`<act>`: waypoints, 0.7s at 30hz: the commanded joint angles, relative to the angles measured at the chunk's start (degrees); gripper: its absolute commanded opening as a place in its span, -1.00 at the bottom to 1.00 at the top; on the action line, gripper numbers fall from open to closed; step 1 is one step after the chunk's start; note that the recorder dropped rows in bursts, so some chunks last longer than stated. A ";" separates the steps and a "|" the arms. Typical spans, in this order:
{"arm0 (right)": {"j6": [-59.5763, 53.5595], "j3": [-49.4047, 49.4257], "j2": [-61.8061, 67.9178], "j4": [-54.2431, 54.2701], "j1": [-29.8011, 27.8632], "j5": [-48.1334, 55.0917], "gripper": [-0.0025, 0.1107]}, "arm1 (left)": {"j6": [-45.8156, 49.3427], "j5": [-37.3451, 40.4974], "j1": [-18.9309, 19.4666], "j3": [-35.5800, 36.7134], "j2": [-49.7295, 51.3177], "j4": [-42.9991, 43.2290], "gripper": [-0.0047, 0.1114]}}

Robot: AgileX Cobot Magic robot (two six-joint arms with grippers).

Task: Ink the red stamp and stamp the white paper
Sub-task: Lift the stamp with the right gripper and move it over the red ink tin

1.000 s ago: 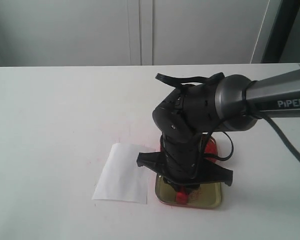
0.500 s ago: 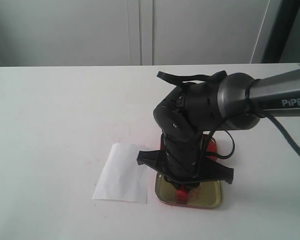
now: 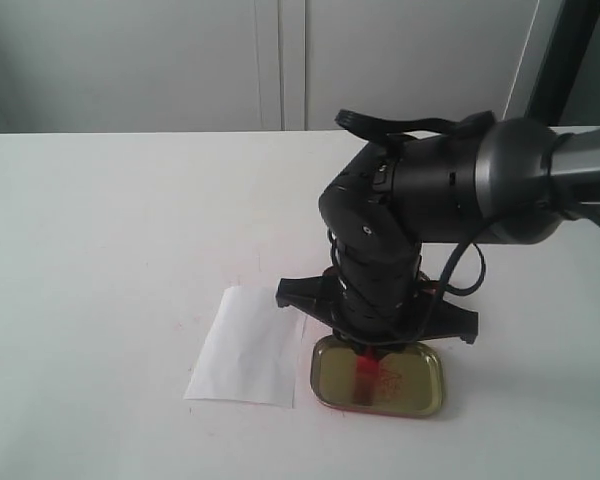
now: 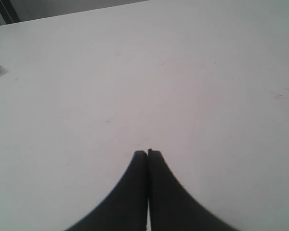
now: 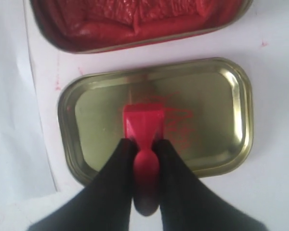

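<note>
Red stamp [image 5: 143, 124] upright; white paper [image 3: 245, 345] flat, blank.

Exterior camera overlooks the table [image 3: 100, 250]; right wrist camera, close, shares the gold tin [image 3: 423, 382].

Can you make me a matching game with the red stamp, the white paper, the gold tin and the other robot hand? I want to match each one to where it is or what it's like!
Things:
1. red stamp
2. white paper
3. gold tin
4. left gripper

Place or state:
A. shut, over the table
B. pinched by the right gripper
C. lying flat beside the gold tin
D. red smears inside

Pairs: 1-B, 2-C, 3-D, 4-A.
</note>
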 commanded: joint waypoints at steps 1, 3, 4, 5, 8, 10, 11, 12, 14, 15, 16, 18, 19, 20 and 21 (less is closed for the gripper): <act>-0.95 0.21 -1.30 -1.13 -0.33 0.48 -0.96 | 0.16 -0.21 0.32 0.19 -0.20 -0.15 -0.92; -0.95 0.21 -1.68 -1.76 -0.33 0.48 -0.96 | 0.16 -0.21 0.69 0.19 -0.20 -0.15 -0.92; -0.95 0.21 -1.85 -2.01 -0.33 0.48 -0.96 | 0.16 -0.21 0.94 0.19 -0.20 -0.15 -0.92; -0.95 0.21 -2.15 -2.14 -0.33 0.48 -0.96 | 0.16 -0.21 1.18 0.19 -0.20 -0.15 -0.92; -2.52 0.21 -3.56 -3.55 -0.33 0.48 -0.96 | 0.16 -0.21 1.45 0.19 -0.20 -0.15 -0.92; -3.47 -0.13 -4.26 -3.80 -0.33 0.58 -0.96 | 0.16 -0.21 1.45 0.19 -0.20 -0.15 -0.92; -3.61 -0.41 -4.55 -4.06 -0.33 0.72 -0.96 | 0.16 -0.21 1.45 0.19 -0.20 -0.15 -0.92; -3.74 -0.66 -4.78 -4.21 -0.33 0.86 -0.96 | 0.16 -0.21 1.45 0.19 -0.20 -0.15 -0.92; -4.20 -1.31 -4.89 -4.24 -0.33 1.00 -0.96 | 0.16 -0.21 1.45 0.19 -0.20 -0.15 -0.92; -4.79 -1.79 -4.89 -4.24 -0.33 1.00 -0.96 | 0.16 -0.21 1.45 0.19 -0.20 -0.15 -0.92; -5.06 -1.94 -4.89 -4.35 -0.33 1.17 -0.96 | 0.16 -0.21 1.45 0.19 -0.20 -0.15 -0.92; -5.06 -2.50 -4.89 -4.48 -0.33 1.17 -0.96 | 0.16 -0.21 1.45 0.19 -0.20 -0.15 -0.92; -5.13 -2.76 -4.89 -4.58 -0.33 1.05 -0.96 | 0.16 -0.21 1.45 0.19 -0.20 -0.15 -0.92; -5.95 -3.22 -4.89 -4.58 -0.36 1.17 -0.96 | 0.16 -0.21 1.45 0.19 -0.20 -0.15 -0.92; -6.81 -3.51 -4.89 -4.58 -0.73 1.17 -0.96 | 0.16 -0.21 1.45 0.19 -0.20 -0.15 -0.92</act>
